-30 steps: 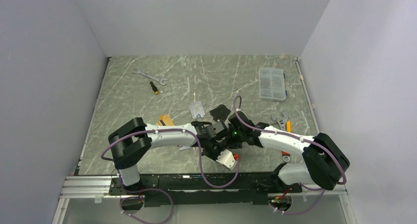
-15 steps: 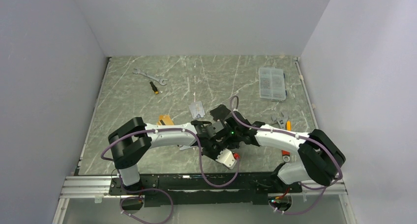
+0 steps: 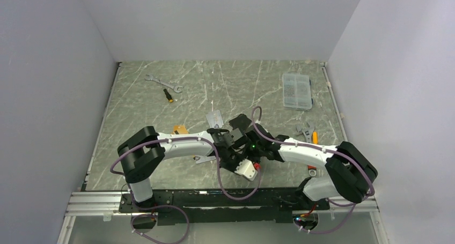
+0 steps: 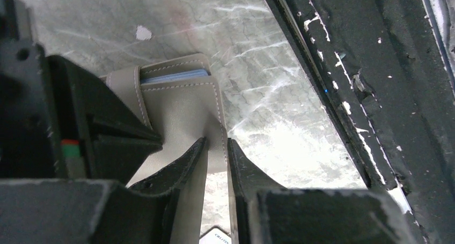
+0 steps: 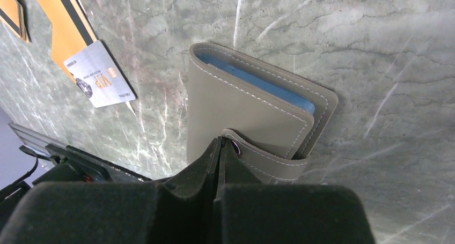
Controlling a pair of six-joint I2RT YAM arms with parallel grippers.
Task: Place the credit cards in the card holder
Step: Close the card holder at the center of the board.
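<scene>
Grips grey-taupe stitched booklet card holder (image 4: 177, 102) with left claw (image 4: 215, 145). Pinches its snap tab (image 5: 263, 159) with right claw (image 5: 220, 145).

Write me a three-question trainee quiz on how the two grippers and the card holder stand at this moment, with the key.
1. True or false: the left gripper hangs free, touching nothing of the card holder.
2. Fill in: the sleeves that show between the holder's covers are ____ in colour.
3. Pick one: the right gripper is shut on the holder's A) snap tab B) sleeves C) far folded edge.

Key: 1 false, its fingers pinch one of the holder's covers; 2 blue; 3 A.
</scene>
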